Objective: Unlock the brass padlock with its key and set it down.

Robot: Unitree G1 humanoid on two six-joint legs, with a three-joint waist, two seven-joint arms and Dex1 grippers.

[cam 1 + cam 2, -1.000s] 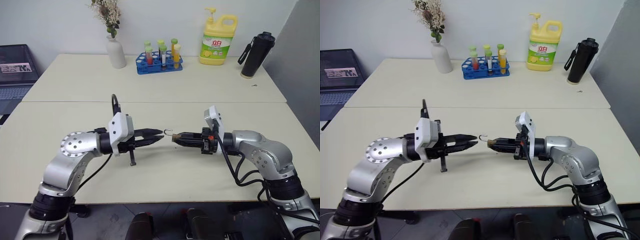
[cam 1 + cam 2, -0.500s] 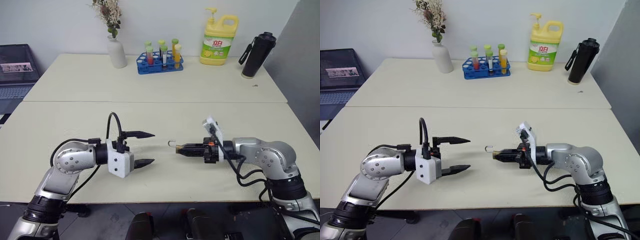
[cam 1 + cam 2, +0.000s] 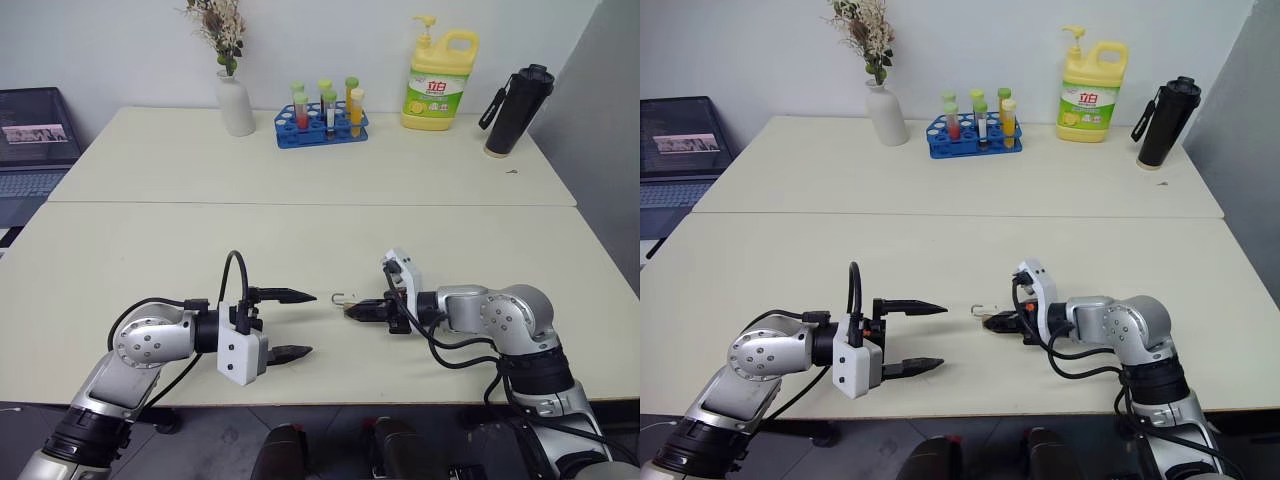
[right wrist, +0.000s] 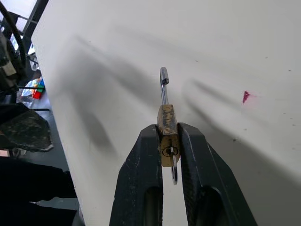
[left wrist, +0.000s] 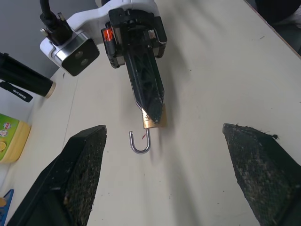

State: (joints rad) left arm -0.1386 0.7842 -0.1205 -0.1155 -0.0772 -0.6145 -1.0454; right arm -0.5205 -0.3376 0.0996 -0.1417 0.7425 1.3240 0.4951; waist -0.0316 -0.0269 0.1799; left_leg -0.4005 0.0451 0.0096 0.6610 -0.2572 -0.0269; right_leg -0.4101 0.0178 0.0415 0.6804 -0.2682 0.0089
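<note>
My right end effector (image 3: 352, 311) is clamped narrow on the padlock (image 5: 154, 118), w/ the brass body pinched between both fingertips (image 4: 149, 141). The shackle (image 5: 140, 143) sticks out past the tips twd my left arm; it's swung free on one leg, hooked end in the air. The lock sits low over the near desk (image 3: 150, 250), roughly centre-front; can't tell if it touches the surface. The keyhole end faces back along my right fingers, and a thin silver ring (image 4: 174, 170) hangs under it, so the key (image 4: 169, 151) looks seated in the lock, though the blade itself is too small to make out.

My left end effector (image 3: 288, 324) is spread wide, nothing in it, fingers (image 5: 82, 169) one above the other, pointing across at the lock. Its tips are near the shackle but apart from it, w/ a gap between.

Far desk at the back: white vase w/ dried flowers (image 3: 232, 95), blue rack of test tubes (image 3: 322, 118), yellow soap jug w/ pump (image 3: 437, 82), black bottle (image 3: 510, 110) at the far right. A laptop (image 3: 35, 135) sits off to the left, beyond the desk edge.
</note>
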